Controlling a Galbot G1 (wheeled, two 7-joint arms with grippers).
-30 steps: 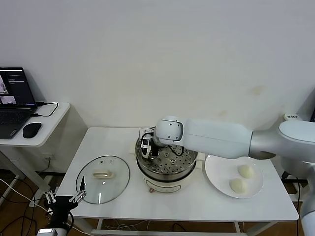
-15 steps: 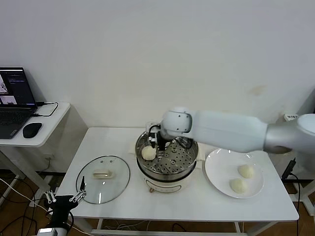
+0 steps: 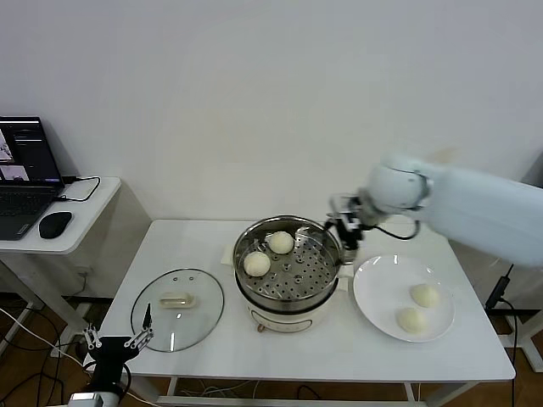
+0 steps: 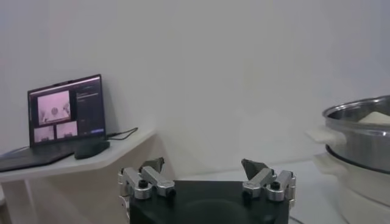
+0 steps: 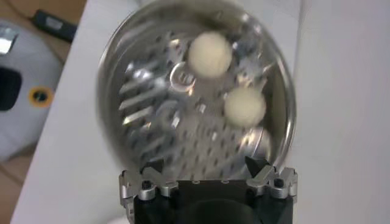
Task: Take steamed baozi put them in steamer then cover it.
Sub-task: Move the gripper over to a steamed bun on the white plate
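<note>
The steamer (image 3: 287, 273) at the counter's (image 3: 195, 246) middle holds two buns (image 3: 257, 264). Two more lie on the plate (image 3: 377, 301) toward the right edge. The right gripper (image 3: 346, 231) has empty, spread fingers; the left gripper's (image 4: 207, 178) are spread too.

Steamer (image 3: 288, 270) was shiny polished metal with a perforated tray, on a smooth cream plastic-looking base. 4 baozi (image 3: 257, 264) looked matt, smooth dough. Cover (image 3: 177, 309) was clear glossy glass, metal-rimmed. Plate (image 3: 375, 297) glossy white.
</note>
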